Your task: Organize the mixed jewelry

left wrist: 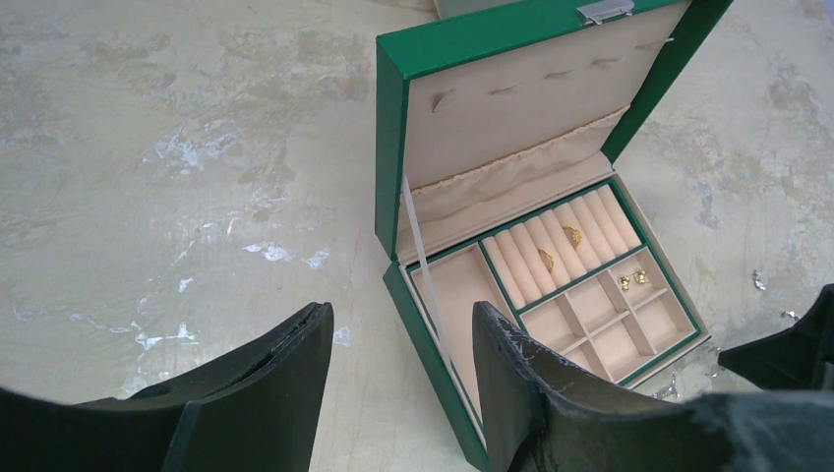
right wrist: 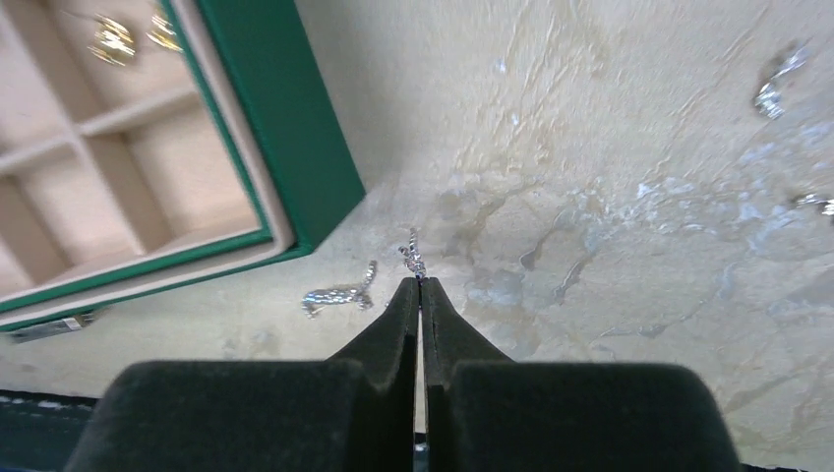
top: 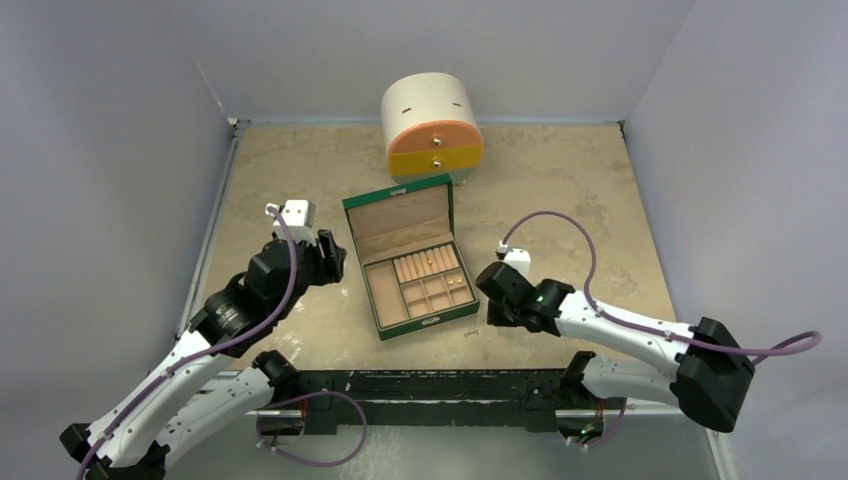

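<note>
Right arm [top: 620, 330]: comes in low from the right, forearm close over the table [top: 560, 190], wrist tipped down just off the front right corner of the box [top: 400, 222]. Right fingers [right wrist: 393, 334] clenched, tips pressed together on a small silver piece [right wrist: 412, 258] that sticks out past them. Cannot tell if the piece is touching the table or just clear of it. A silver strand [right wrist: 340, 293] lies on the table just left of the tips, near the box's green wall. More silver bits [right wrist: 776, 83] lie well apart from these, further out on the table.

Left arm [top: 190, 360]: rises at an angle from the left base, wrist raised beside the box's left side, its camera looking down into the box. Left fingers [left wrist: 285, 393] released, about half open, nothing between them, held over the table by the box's near left corner.

Box: lid open and standing upright, tan lining. Two gold rings [left wrist: 547, 260] sit in the ring rolls, in separate slots. A pair of gold studs [left wrist: 631, 279] lies in the small compartment just in front of the rolls, on the box's right side.

Chest [top: 430, 125]: behind the box at the back of the table, drawers shut
</note>
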